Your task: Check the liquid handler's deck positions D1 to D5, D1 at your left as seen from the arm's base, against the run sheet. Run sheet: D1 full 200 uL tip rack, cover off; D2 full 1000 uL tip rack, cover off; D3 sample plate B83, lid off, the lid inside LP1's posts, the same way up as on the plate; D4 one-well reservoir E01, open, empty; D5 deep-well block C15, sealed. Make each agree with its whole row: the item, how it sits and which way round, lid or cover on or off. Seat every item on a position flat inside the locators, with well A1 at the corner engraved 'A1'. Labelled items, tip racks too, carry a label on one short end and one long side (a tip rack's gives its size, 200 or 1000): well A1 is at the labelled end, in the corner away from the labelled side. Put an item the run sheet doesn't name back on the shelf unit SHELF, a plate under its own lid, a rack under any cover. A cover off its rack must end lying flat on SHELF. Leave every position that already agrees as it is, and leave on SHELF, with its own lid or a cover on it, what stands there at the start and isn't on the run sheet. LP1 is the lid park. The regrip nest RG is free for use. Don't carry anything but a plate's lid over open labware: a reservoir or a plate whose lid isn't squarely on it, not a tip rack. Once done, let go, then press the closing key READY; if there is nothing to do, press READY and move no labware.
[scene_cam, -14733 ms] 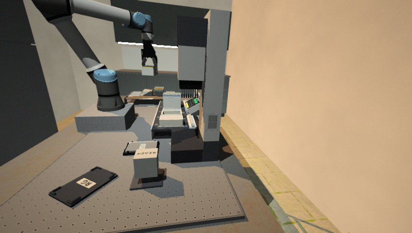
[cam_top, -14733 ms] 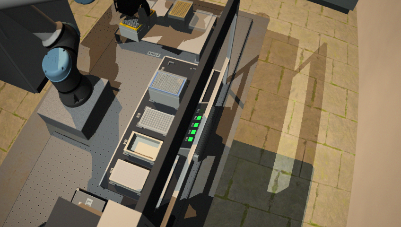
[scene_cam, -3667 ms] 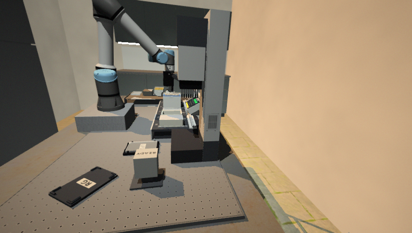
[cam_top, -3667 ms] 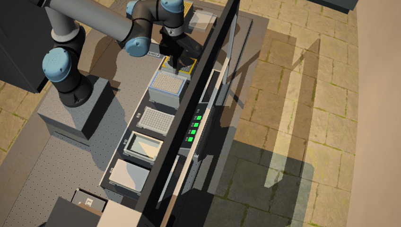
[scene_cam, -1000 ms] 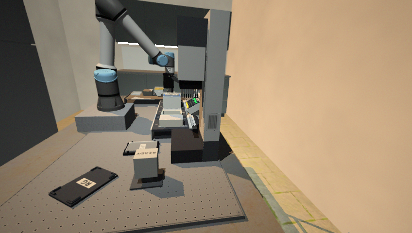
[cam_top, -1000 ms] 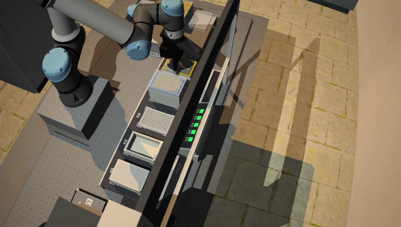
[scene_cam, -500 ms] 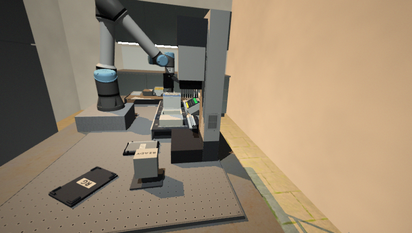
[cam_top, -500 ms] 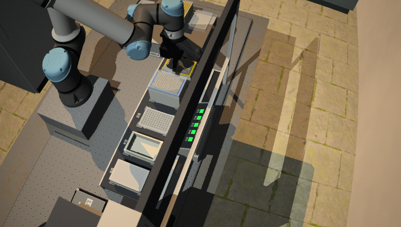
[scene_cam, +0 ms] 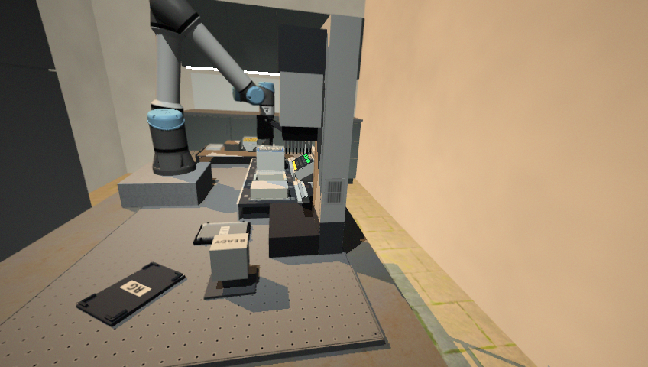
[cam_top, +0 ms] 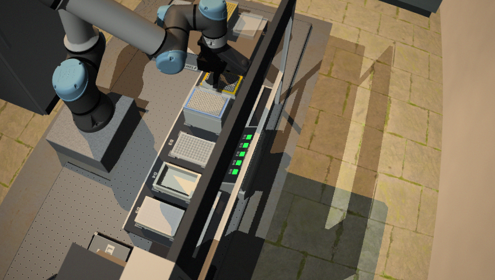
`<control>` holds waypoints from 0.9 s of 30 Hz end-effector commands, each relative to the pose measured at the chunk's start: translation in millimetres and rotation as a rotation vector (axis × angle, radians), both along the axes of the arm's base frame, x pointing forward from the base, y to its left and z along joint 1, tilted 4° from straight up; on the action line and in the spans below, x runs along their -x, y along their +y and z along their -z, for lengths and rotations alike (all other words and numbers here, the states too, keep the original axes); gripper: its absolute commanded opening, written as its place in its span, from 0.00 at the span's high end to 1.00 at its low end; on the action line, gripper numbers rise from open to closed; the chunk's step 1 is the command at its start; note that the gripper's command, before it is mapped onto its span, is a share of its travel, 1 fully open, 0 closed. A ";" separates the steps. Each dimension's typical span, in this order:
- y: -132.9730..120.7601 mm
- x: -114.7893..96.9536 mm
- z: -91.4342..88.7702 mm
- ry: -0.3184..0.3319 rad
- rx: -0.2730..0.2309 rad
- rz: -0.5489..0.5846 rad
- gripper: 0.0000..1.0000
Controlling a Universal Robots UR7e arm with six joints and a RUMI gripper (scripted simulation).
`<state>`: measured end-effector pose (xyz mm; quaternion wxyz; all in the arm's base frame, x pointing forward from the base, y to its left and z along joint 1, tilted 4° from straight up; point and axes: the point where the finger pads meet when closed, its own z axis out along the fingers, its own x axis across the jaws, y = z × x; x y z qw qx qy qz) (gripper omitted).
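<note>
My gripper (cam_top: 216, 81) is open and points down over the yellow-rimmed tip rack (cam_top: 225, 83) on D1, at the far end of the deck. The fingers stand apart at the rack's top, and nothing is held between them. A taller blue-rimmed tip rack (cam_top: 205, 107) sits on D2, uncovered. A white well plate (cam_top: 192, 148) without a lid sits on D3. An open, empty reservoir (cam_top: 176, 180) sits on D4. A sealed block (cam_top: 159, 216) sits on D5. A lid lies on the lid park (scene_cam: 221, 232). In the exterior view the gripper (scene_cam: 264, 136) is behind the D2 rack.
The shelf behind D1 holds another yellow rack (cam_top: 230, 8) and a clear cover (cam_top: 249, 24). The handler's gantry beam (cam_top: 236, 114) runs along the deck's far side, beside five green lights (cam_top: 241, 153). The READY key box (scene_cam: 229, 257) and the regrip nest RG (scene_cam: 131, 293) stand on the near table.
</note>
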<state>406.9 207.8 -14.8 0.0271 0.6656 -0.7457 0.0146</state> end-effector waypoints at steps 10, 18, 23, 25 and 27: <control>0.1 -0.4 -0.4 -0.001 0.000 0.000 0.18; 0.5 -0.6 -7.0 -0.001 0.000 0.000 0.18; 1.0 -0.7 -15.3 -0.001 0.000 0.000 0.18; 1.2 -0.8 -18.7 -0.001 0.000 0.000 0.18; 1.4 -0.9 -22.0 -0.001 0.000 0.000 0.18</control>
